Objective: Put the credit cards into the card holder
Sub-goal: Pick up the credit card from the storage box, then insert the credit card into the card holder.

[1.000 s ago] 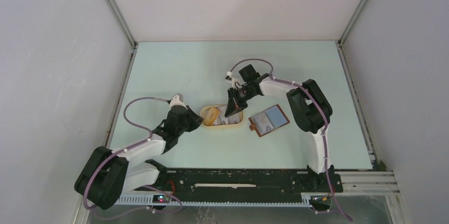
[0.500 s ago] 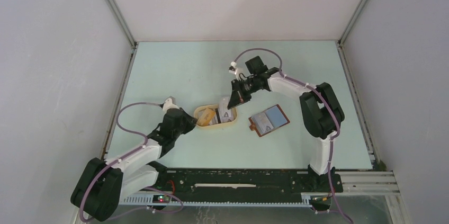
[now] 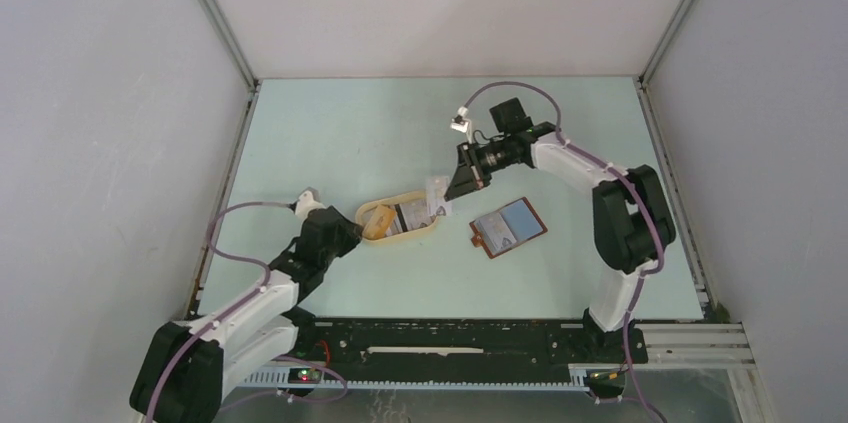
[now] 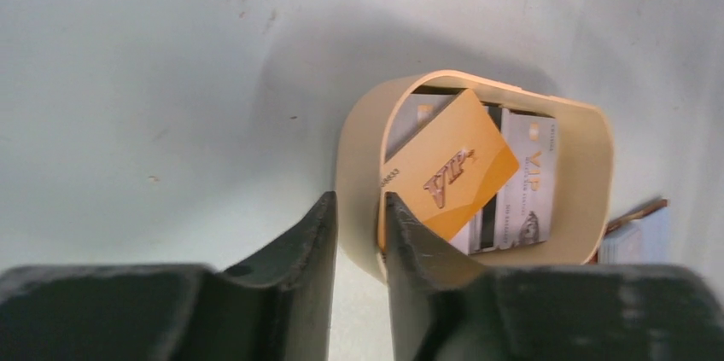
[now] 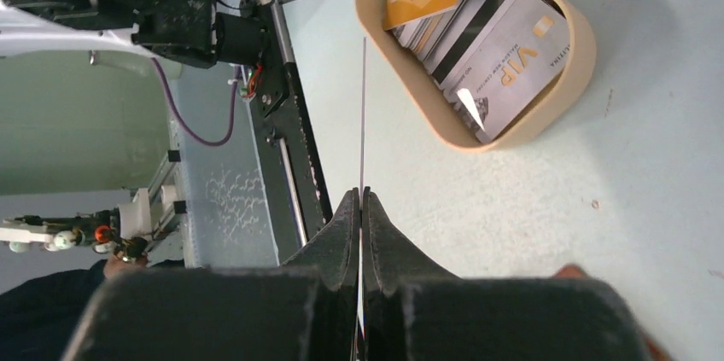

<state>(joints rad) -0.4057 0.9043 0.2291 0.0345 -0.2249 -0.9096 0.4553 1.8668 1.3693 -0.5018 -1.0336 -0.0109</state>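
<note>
1. Top external: right gripper (image 3: 455,186) pinched shut on whitish card (image 3: 436,193), lifted off table (image 3: 330,133) near right end of oval tray (image 3: 410,235).
2. Left wrist: left gripper (image 4: 359,200) astride tray's near rim, jaws slightly apart; clamped or loose, cannot tell.
3. Orange VIP card (image 4: 448,177) and other cards (image 4: 529,182) lying in tray; card holder (image 3: 508,227) open flat on table, right of tray.

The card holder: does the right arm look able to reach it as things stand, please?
Probably yes: the card holder lies open, nothing between it and the right hand, which holds a card.
</note>
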